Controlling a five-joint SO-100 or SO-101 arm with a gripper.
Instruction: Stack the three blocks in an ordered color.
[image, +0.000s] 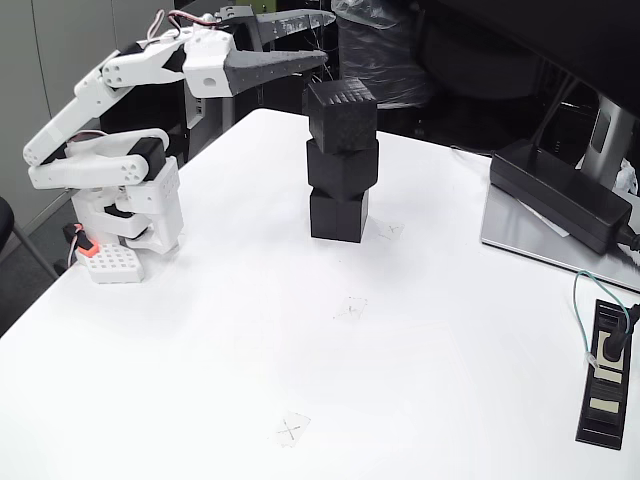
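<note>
Three black blocks stand in one stack near the middle of the white table (200, 380). The bottom block (338, 214) rests on the table, the middle block (343, 167) sits on it slightly turned, and the top block (341, 113) is tilted a little to the right. My gripper (329, 38) hovers up and to the left of the stack, just clear of the top block. It is open, with nothing between the dark lower finger (275, 66) and the pale upper finger (290, 22).
The arm's white base (125, 215) is clamped at the table's left edge. A long black power adapter (560, 195) lies on a monitor foot (540, 245) at the right. A black socket strip (605, 375) sits at the right edge. Tape crosses (291, 428) mark the table in front.
</note>
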